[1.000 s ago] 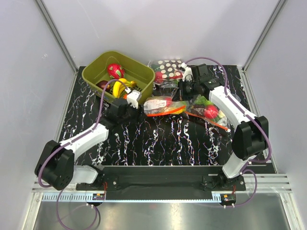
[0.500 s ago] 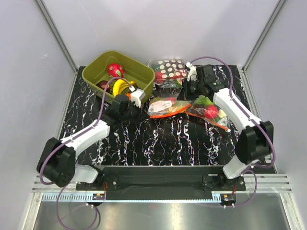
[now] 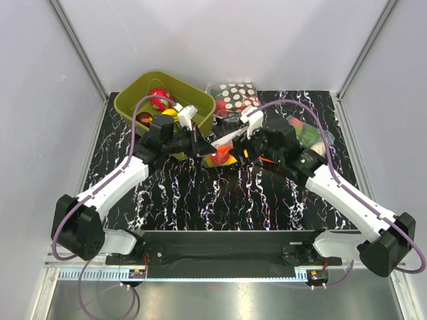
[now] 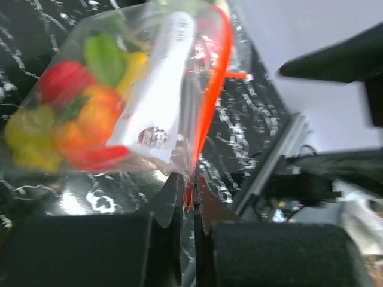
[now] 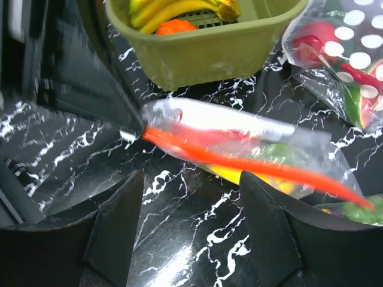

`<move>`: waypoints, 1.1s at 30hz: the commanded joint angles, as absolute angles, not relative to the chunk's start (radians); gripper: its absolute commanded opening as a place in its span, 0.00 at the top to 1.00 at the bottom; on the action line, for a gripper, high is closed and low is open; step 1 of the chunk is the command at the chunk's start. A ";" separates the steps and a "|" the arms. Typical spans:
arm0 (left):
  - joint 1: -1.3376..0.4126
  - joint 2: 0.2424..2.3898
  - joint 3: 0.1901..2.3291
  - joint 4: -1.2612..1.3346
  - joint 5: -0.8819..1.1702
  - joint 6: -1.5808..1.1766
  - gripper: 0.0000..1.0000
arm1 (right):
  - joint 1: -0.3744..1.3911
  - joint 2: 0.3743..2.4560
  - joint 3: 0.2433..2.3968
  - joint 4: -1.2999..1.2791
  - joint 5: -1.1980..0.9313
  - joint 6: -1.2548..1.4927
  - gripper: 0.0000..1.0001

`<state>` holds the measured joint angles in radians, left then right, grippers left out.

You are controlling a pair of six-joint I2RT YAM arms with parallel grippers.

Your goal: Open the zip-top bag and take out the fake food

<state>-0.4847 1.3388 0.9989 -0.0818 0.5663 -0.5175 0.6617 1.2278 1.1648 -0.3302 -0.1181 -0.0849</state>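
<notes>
The zip-top bag point(image 3: 223, 153) is clear, with an orange-red zip strip point(image 4: 210, 98), and hangs tilted above the black table between my two arms. Inside it sits the fake food point(image 4: 72, 119): red, green, orange and yellow pieces bunched at the low end. My left gripper point(image 4: 188, 190) is shut on the bag's corner at the end of the zip strip, also seen from above point(image 3: 200, 145). My right gripper point(image 5: 191, 206) is open just below the bag point(image 5: 239, 140), its fingers apart on either side of bare table, touching nothing; from above it point(image 3: 243, 147) sits right beside the bag.
An olive-green bin point(image 3: 137, 100) with toy fruit stands at the back left, close behind the bag point(image 5: 203, 51). A polka-dot bag point(image 3: 235, 97) lies at the back centre, and a bag of green and red vegetables point(image 3: 305, 133) lies behind the right arm.
My left gripper shut on the bag's corner and took it over from my right gripper. My right gripper opened and rose beside the bag in the middle.
</notes>
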 commanded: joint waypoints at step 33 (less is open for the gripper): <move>-0.374 1.393 1.131 -0.245 1.035 -0.509 1.00 | 0.787 1.384 1.045 -0.009 -0.130 -0.544 0.33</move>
<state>-0.3763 1.3922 1.0786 -0.2352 0.9504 -0.5529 0.7818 1.3689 1.0203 -0.0772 -0.1703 -0.4770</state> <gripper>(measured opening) 0.050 0.682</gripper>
